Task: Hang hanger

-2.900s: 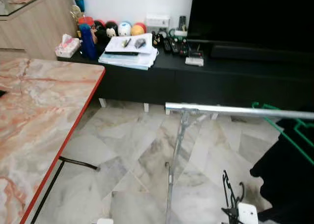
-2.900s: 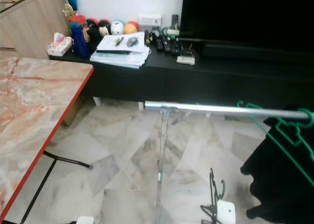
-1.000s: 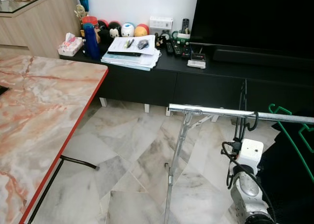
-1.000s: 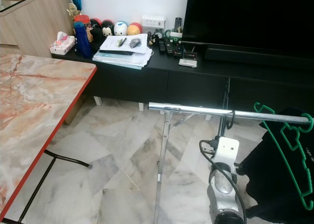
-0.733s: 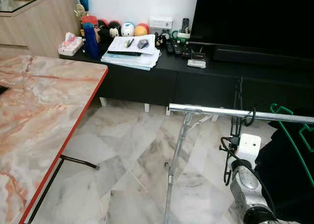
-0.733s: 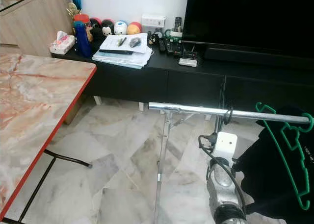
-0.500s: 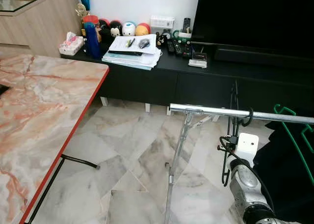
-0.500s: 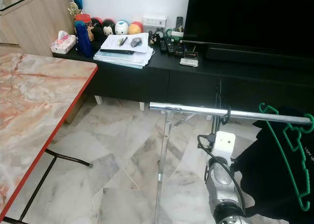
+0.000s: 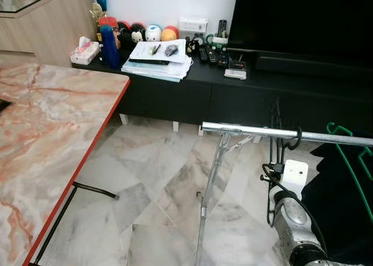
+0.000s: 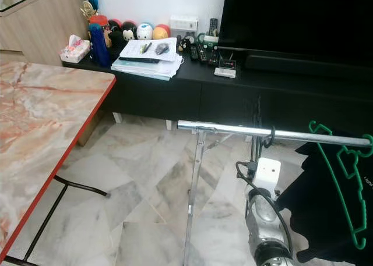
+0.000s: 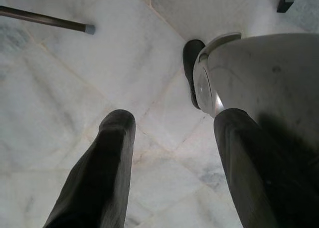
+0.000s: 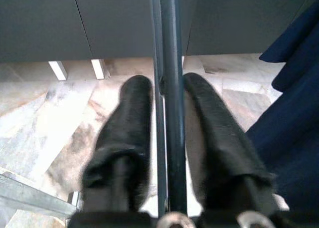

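Hanger [image 9: 278,132], thin black wire, has its hook over the silver rail [image 9: 250,130], body dangling just below. Right pincer [image 12: 167,123] is pinched on its twin wires, seemingly near the neck. Looks light, stiff and springy, likely to swing once released. Green hanger [image 10: 341,178] with dark garment sits further along. Left pincer [image 11: 169,138] hangs idle, spread wide, empty.

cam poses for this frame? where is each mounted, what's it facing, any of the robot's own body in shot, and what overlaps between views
Head stereo pair: looks forward and down at the rail, black hanger hooked on it; right arm below.
Left wrist: faces the marble floor; left tool open, robot's silver body beside it.
Right wrist: looks along the right tool, which flanks the hanger's bar.
Shared: hanger and rail, head and right wrist.
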### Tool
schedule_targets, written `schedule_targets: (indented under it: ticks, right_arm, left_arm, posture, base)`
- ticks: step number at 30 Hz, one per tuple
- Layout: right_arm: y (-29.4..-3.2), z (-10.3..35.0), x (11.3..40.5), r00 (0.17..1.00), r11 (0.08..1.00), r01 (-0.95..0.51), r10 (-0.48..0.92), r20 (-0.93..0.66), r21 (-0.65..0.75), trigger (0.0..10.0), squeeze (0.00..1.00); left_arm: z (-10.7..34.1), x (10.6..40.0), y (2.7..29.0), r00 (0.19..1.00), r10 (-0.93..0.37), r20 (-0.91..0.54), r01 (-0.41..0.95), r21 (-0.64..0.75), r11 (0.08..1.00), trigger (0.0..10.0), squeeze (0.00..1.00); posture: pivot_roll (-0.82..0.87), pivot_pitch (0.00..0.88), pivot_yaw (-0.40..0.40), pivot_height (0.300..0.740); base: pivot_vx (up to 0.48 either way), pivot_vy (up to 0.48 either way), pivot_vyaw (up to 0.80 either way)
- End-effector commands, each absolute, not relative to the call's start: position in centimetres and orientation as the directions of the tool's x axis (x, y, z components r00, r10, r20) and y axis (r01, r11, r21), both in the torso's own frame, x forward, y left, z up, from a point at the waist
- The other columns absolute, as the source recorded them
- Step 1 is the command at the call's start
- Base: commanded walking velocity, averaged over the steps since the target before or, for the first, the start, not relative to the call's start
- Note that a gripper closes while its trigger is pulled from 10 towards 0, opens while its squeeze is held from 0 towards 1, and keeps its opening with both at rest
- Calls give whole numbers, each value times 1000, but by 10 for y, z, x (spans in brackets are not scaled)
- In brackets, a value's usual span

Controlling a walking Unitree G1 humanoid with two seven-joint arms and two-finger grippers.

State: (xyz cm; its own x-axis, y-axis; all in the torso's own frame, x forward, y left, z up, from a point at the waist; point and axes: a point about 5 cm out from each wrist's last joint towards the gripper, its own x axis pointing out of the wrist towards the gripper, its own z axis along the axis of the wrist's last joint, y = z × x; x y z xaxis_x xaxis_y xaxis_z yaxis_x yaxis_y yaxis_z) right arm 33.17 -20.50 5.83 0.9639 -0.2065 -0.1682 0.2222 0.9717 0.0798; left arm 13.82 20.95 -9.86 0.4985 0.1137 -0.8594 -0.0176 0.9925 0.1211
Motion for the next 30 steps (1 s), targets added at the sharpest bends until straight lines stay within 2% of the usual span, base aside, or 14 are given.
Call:
schedule_targets:
  ticks: [1, 13, 16, 17, 18, 19, 20, 21, 26, 27, 28, 30]
  right_arm:
    - [-207, 54, 328, 961, 968, 235, -217, -173, 90, 10000, 694]
    - [-208, 60, 327, 969, 967, 231, -220, -110, 104, 10000, 678]
    - [-208, 63, 326, 972, 967, 233, -227, -67, 101, 10000, 627]
    - [-209, 64, 325, 972, 967, 233, -228, -60, 99, 10000, 596]
    - [-209, 65, 325, 972, 968, 233, -229, -48, 97, 10000, 325]
    - [-209, 65, 325, 972, 968, 233, -229, -48, 97, 10000, 325]
    - [-209, 66, 323, 973, 968, 232, -229, -33, 94, 10000, 35]
    - [-209, 66, 323, 973, 969, 230, -229, -28, 92, 10000, 0]
    - [-210, 67, 320, 974, 969, 227, -228, -4, 92, 10000, 0]
    - [-209, 68, 319, 974, 970, 223, -224, 7, 97, 10000, 725]
    - [-209, 69, 318, 976, 972, 216, -218, 19, 98, 10000, 1000]
    - [-208, 72, 315, 975, 973, 210, -215, 52, 92, 10000, 1000]
  left_arm:
    - [-103, 138, 180, 484, 32, -875, 16, 46, 999, 10000, 0]
    - [-99, 156, 150, 499, 8, -867, 32, 28, 999, 10000, 0]
    - [-98, 160, 143, 502, 1, -865, 37, 23, 999, 10000, 0]
    - [-97, 161, 141, 502, 0, -865, 38, 22, 999, 10000, 0]
    - [-96, 165, 135, 506, -5, -863, 41, 18, 999, 10000, 0]
    - [-96, 165, 135, 506, -5, -863, 41, 18, 999, 10000, 0]
    - [-95, 168, 130, 509, -10, -861, 44, 14, 999, 10000, 0]
    - [-94, 168, 128, 509, -12, -860, 46, 13, 999, 10000, 0]
    - [-93, 171, 122, 510, -19, -860, 51, 9, 999, 10000, 0]
    - [-94, 168, 127, 508, -14, -862, 49, 12, 999, 10000, 0]
    - [-95, 167, 130, 506, -11, -863, 48, 15, 999, 10000, 0]
    - [-96, 165, 134, 504, -6, -864, 46, 19, 999, 10000, 0]
  posture:
    - [48, 166, -55, 740]
    - [49, 167, -58, 740]
    - [47, 167, -59, 740]
    - [47, 167, -59, 740]
    - [47, 167, -59, 740]
    - [47, 167, -59, 740]
    - [47, 167, -59, 740]
    - [47, 167, -59, 740]
    - [42, 165, -60, 740]
    - [41, 163, -61, 740]
    - [43, 161, -61, 740]
    - [43, 160, -61, 740]
  base:
    - [0, 0, 0]
    - [0, 0, 0]
    - [0, 0, 0]
    - [0, 0, 0]
    - [0, 0, 0]
    - [0, 0, 0]
    - [0, 0, 0]
    - [0, 0, 0]
    - [0, 0, 0]
    - [0, 0, 0]
    - [0, 0, 0]
    - [0, 0, 0]
